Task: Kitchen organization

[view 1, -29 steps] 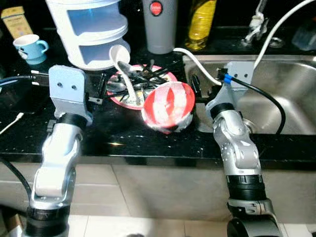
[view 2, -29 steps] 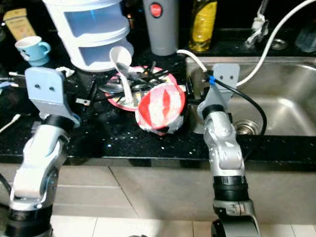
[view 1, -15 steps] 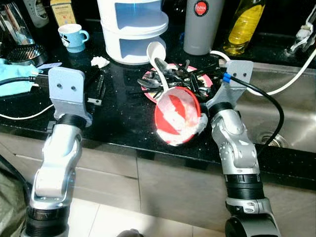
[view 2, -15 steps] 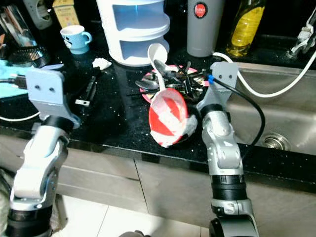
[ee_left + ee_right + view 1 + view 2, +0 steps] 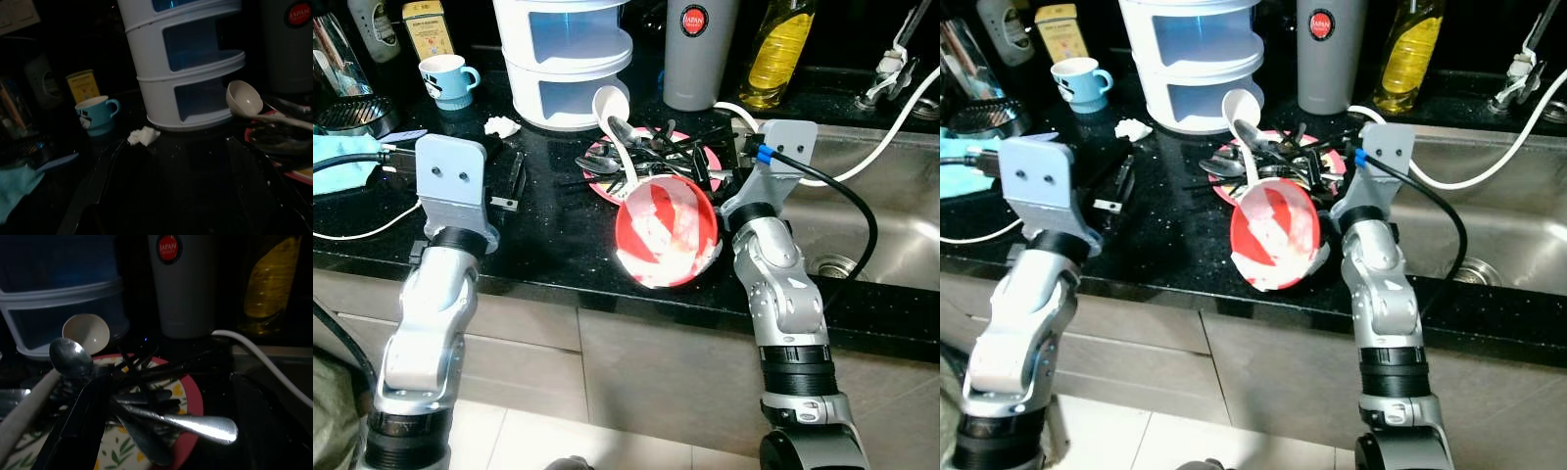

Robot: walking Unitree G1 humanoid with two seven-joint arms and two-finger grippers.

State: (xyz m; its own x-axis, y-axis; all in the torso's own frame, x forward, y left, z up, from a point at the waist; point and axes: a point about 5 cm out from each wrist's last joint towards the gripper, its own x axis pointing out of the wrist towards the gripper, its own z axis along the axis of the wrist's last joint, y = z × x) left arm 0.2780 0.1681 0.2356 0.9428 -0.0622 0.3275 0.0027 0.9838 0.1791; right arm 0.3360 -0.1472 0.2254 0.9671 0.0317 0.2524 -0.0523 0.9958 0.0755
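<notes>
Right wrist view: right gripper [image 5: 161, 426] fingers spread, empty, over plate [image 5: 188, 396] of cutlery. Spoon [image 5: 195, 423] at 6 o'clock of flask [image 5: 178, 284]: stiff, slick, light — pinch mid-handle. Left gripper [image 5: 181, 196] spread, empty, idle.

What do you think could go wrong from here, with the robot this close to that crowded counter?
1. The red and white bowl sits tilted at the counter front edge; a nudge from the right arm beside it might tip it to the floor.
2. Spoons and a white ladle are heaped loosely on the plate; the right gripper, open over them, could scatter them.
3. The left gripper is open near a blue cup; a careless reach may knock it.
</notes>
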